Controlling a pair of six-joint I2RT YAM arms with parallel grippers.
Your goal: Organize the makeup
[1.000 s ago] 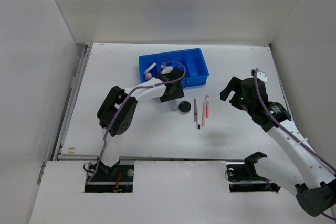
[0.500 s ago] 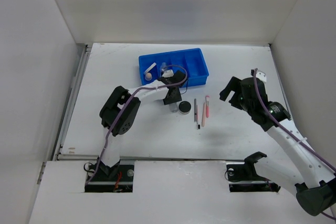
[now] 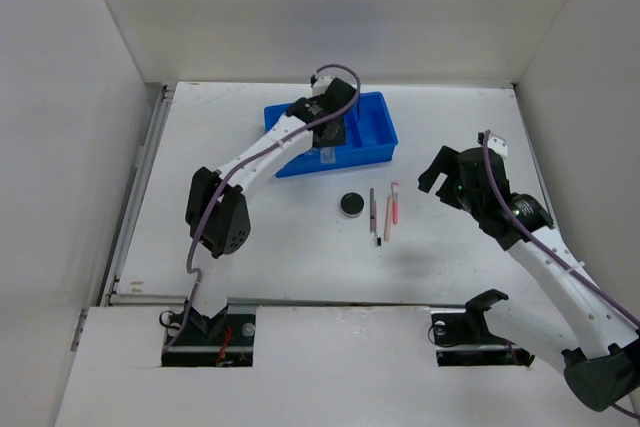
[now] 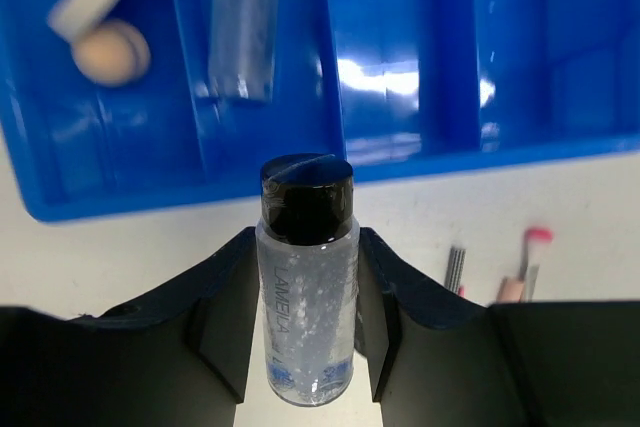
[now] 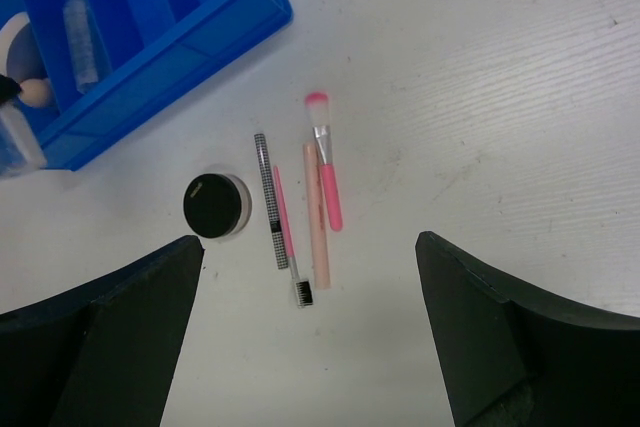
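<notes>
Though the counter [image 3: 250, 237] and blue tray [image 3: 375, 119] show whole only from above, where my left arm [image 3: 262, 150] covers the tray's middle, my left wrist view shows my left end effector [image 4: 307, 257] pinching a black-capped clear bottle [image 4: 305, 337] over the tray's near wall. My right end effector [image 5: 310, 347] is spread, its view taking in the black jar [image 5: 213, 205] beside the pencils [image 5: 318, 217]; a tan sponge [image 4: 110, 52] lies in the tray.

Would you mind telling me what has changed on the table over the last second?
The left tool, shut on the clear bottle, rose from beside the black jar and carried it away from the bases to above the blue tray's near edge. The jar, pencils and right tool stayed put.
</notes>
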